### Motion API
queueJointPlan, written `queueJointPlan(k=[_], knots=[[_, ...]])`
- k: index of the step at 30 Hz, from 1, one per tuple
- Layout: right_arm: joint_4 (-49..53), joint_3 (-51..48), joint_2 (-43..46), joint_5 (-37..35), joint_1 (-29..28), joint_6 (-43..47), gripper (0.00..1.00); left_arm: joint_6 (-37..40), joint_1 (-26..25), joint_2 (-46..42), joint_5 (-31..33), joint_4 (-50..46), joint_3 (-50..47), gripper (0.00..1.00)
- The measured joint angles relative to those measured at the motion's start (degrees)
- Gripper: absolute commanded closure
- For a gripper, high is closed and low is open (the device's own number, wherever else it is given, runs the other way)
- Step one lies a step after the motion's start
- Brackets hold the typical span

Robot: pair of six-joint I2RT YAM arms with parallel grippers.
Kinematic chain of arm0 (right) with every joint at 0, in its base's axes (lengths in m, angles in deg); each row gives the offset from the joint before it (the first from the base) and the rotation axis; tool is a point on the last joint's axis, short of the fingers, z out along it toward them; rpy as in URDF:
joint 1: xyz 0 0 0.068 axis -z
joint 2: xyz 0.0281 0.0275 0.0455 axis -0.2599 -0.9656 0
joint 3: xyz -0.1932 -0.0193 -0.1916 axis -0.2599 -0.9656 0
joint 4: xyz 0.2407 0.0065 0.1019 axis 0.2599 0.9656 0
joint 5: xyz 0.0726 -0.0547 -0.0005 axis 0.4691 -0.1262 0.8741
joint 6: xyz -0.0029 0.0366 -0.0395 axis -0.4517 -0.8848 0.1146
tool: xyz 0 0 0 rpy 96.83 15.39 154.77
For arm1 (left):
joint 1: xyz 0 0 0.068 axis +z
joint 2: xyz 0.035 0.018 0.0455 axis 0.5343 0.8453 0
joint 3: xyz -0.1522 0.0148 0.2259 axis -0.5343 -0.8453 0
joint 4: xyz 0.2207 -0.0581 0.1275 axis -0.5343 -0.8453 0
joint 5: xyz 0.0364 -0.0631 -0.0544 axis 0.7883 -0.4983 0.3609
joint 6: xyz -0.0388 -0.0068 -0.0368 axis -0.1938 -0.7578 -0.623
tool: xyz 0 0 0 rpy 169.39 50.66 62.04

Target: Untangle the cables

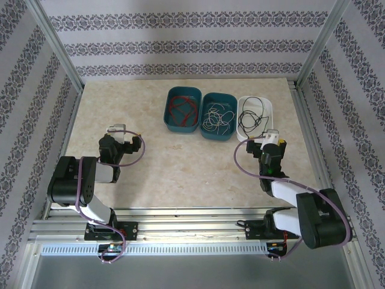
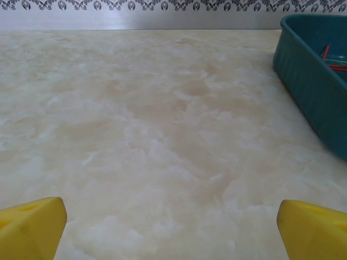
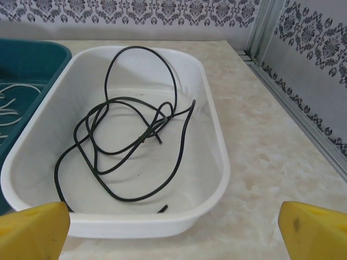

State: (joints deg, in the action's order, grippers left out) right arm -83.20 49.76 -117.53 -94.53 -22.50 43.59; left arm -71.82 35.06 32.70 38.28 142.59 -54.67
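Patterned wallpaper panels in an aluminium frame wall in a pale marble-look table [image 1: 180,174]. The two arms sit drawn back at its near edge, well apart from each other. Three shallow trays stand side by side along the far half: a left teal tray [image 1: 166,114], a middle teal tray [image 1: 218,94] and a white tray [image 3: 217,162].

The cables lie sorted by colour, one colour to a tray. The red cable [image 1: 182,108] is coiled in the left teal one, the cream cables [image 1: 218,117] lie loosely looped in the middle one, and the black cable [image 3: 130,141] is in the white one. No strand crosses between trays, so the untangling looks essentially finished.

The left gripper [image 2: 172,230] hovers over bare tabletop beside the left teal tray, its yellow fingers spread wide and holding nothing. The right gripper [image 3: 173,227] hangs just short of the white tray's near rim, equally wide and empty.

These strands should be very light, limp and slightly springy, and thin enough to slip between the pads. The black cable's tall loop, arching toward the tray's far end, offers the best pinch point. Its free ends lie flat on the floor and look harder to catch.
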Motion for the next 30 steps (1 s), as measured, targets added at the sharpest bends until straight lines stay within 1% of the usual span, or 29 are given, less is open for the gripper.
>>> queueJointPlan(k=[4,7,9,14,16,18,22,24,27,30], knots=[[-3.6,0.9,-4.6,0.8,0.9,0.8,0.02,0.0,0.0,0.0,0.0,0.0,0.0,0.01],[-9.3,1.6,-10.5,1.1,1.4,1.1,0.02,0.0,0.0,0.0,-0.1,-0.2,0.0,0.01],[-10.3,2.0,-13.1,1.4,1.7,1.3,0.02,0.0,0.0,0.0,-0.2,-0.2,0.0,0.01],[-12.8,2.1,-13.7,3.1,2.5,1.2,0.02,0.1,0.0,0.0,-0.3,-0.3,0.0,0.01],[-15.5,2.4,-15.9,4.6,3.5,1.2,0.02,0.1,0.0,0.0,-0.4,-0.3,0.0,0.01],[-14.1,3.1,-16.6,7.4,4.4,1.3,0.02,0.1,0.0,0.0,-0.5,-0.3,0.0,0.01],[-13.6,4.9,-16.7,17.3,7.2,1.4,0.02,0.1,0.0,0.0,-0.5,-0.4,0.0,0.01],[-13.6,5.2,-16.7,21.0,8.8,1.2,0.02,0.1,0.0,0.0,-0.7,-0.4,0.0,0.01],[-13.5,5.2,-16.8,24.2,9.9,1.0,0.02,0.1,0.0,0.0,-0.7,-0.4,0.0,0.01],[-13.3,5.2,-17.0,25.8,9.8,1.0,0.02,0.1,0.0,0.0,-0.7,-0.4,0.0,0.01]])
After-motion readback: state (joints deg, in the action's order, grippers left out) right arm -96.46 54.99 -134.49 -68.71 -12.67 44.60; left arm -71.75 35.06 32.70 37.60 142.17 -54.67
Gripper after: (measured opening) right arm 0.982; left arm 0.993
